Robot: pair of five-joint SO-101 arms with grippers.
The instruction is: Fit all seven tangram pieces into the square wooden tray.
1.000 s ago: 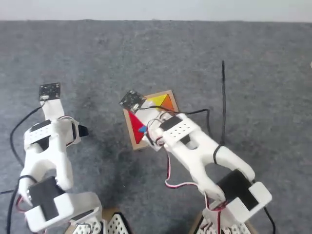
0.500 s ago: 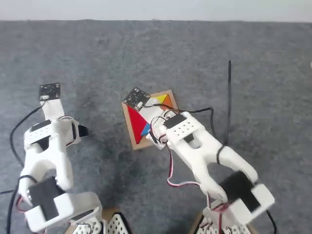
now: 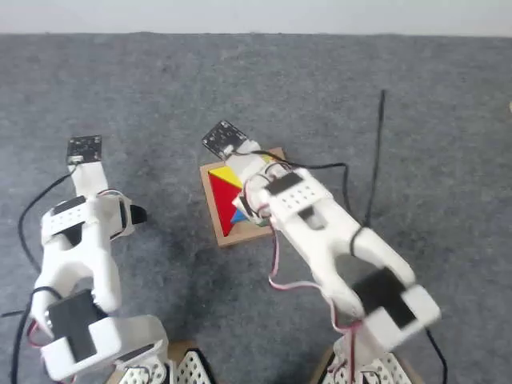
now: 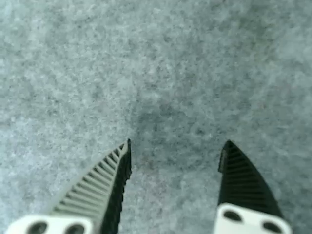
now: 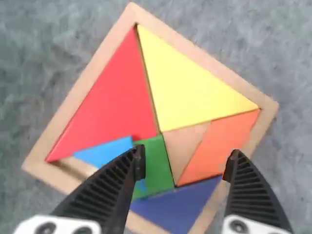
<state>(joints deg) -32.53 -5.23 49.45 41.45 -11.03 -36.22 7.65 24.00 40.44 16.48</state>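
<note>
Right pincer [image 5: 186, 152] now sits farther over the tray [image 5: 89, 80], jaws wide, empty. Left pincer [image 4: 178, 143] wide, well apart from it. Light blue piece [image 5: 105, 152] possibly unseated.

There is one square wooden tray [image 5: 78, 97]. It holds seven tangram pieces, one of each colour: a red triangle [image 5: 105, 102], a yellow triangle [image 5: 190, 92], an orange parallelogram [image 5: 222, 144], a pale wood-coloured triangle [image 5: 183, 144], a green square [image 5: 156, 168], a light blue piece [image 5: 102, 152] and a dark blue piece [image 5: 178, 207]. There are two grippers, the left gripper [image 4: 175, 146] and the right gripper [image 5: 186, 152].
</note>
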